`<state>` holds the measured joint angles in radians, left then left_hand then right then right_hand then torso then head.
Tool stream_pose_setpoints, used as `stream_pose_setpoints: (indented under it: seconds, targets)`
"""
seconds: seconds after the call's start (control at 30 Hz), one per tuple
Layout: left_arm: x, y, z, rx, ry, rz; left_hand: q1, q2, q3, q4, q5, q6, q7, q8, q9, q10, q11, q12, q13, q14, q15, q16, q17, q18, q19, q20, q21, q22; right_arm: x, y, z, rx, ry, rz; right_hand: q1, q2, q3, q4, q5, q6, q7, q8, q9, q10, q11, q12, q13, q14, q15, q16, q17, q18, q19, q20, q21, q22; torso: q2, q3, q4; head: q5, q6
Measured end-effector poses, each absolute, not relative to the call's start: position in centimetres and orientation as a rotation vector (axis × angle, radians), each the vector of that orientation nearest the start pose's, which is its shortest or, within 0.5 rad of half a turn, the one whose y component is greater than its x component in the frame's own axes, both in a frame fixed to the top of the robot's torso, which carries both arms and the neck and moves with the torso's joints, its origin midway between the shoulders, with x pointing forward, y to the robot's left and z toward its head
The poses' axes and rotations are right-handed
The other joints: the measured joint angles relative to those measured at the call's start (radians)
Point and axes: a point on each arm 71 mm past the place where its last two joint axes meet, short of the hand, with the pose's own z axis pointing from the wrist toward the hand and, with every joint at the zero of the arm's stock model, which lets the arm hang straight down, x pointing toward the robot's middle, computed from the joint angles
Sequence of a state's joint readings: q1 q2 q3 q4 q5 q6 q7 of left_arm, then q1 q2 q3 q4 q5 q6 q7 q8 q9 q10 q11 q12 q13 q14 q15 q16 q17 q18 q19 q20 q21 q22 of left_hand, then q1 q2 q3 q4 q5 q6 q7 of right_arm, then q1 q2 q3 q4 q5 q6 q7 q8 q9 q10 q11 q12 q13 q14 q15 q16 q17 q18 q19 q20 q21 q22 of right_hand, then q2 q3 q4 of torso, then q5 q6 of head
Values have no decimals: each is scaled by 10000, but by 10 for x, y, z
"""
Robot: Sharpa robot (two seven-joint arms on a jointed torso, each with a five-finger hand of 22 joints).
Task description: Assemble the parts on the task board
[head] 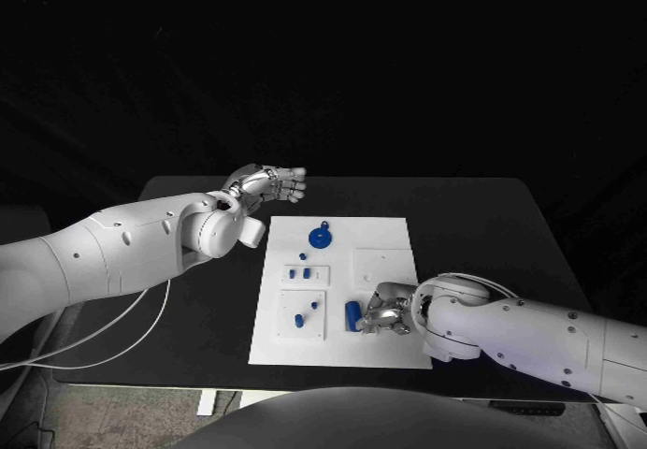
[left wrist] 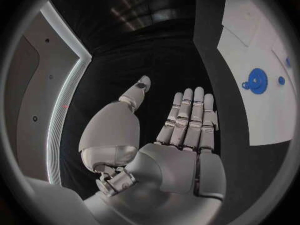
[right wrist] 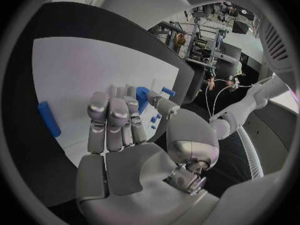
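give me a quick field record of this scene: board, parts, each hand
board: white task board in the middle of the black table
gear: blue, on the board's far part
small parts: blue pieces on the board's left side
cylinder: blue, lying on the board's near part beside the right hand
left hand: held above the table off the board's far left corner, fingers apart, holding nothing
right hand: over the board's near part, fingers curled; whether it holds anything cannot be told
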<state>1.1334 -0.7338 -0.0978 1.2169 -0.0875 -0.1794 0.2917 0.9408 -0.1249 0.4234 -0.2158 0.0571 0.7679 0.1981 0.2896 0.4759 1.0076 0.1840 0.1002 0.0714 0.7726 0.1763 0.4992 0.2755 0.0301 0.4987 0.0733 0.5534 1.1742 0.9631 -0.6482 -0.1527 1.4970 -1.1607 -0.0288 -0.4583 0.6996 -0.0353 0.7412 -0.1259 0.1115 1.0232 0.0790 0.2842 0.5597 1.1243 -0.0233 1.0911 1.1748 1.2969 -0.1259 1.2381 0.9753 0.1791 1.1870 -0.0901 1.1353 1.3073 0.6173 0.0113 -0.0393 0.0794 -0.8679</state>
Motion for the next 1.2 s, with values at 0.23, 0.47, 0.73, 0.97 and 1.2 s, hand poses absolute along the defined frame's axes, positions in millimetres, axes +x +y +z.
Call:
stream_pose_setpoints:
  seconds: [0.23, 0.47, 0.73, 0.97, 1.2]
  targets:
    - [516, 242, -257, -11512, 16188, -13386, 0, 0, 0, 0, 0, 0, 0, 0, 0, 0, 0, 0, 0, 0, 0, 1, 0, 0, 0, 0, -38, 5, 388, -127, -355, 697, 24747, 5515, -1, -1, 221, -39, 213, 33, 33, 0, -1, 0, 0, -9, 28, 19, 19, 0, 1, 13, 49, 48, 41, 0, 1, 0, 0, 2, 12]
    - [515, 242, -257, -11518, 16200, -13381, 0, 0, 0, 0, 0, 0, 0, 0, -8, 0, 0, 0, 0, 0, 0, 1, 8, 0, 0, 0, -39, 7, 389, -123, -356, 647, 24739, 5556, -101, 99, 294, -21, 213, 42, 36, 0, -10, 35, 36, -11, 50, 34, 34, 0, 9, 70, 83, 83, 41, 0, 5, -2, 1, 7, 4]
    - [515, 241, -257, -11532, 16236, -13378, 0, 0, 0, 0, 0, 0, 0, 0, -8, 0, 0, 0, 0, 0, 0, 1, 8, 0, 0, 0, -39, 6, 388, -117, -355, 458, 24710, 5597, -295, -28, 319, 4, 213, 142, -1, 1, -8, 71, 0, -21, 105, 94, 12, 1, 21, 105, 119, 119, 80, 0, 8, -4, 2, 4, 2]
    - [515, 243, -257, -11539, 16235, -13363, 0, 0, 0, 0, 0, 0, 0, 0, -7, -37, 36, 0, 0, 0, 0, 1, 17, 0, 0, 0, -39, 15, 389, -118, -355, 119, 24614, 5213, -333, -73, -27, -552, 280, 213, -1, 1, -5, 160, -17, 42, 203, 110, 28, 2, 55, 123, 119, 119, 136, 0, 8, -12, 6, 3, 18]
    - [515, 244, -257, -11545, 16235, -13346, 0, 0, 0, 0, 0, 0, 0, 0, -7, -37, 36, 0, 0, 0, 0, -38, 17, 0, 0, 0, -39, 15, 389, -118, -355, -100, 24643, 4981, -280, -306, -398, -961, 280, 219, 4, 0, -7, 182, -40, 42, 237, 111, 30, 2, 66, 127, 119, 120, 136, 0, 8, -12, 4, 21, 13]
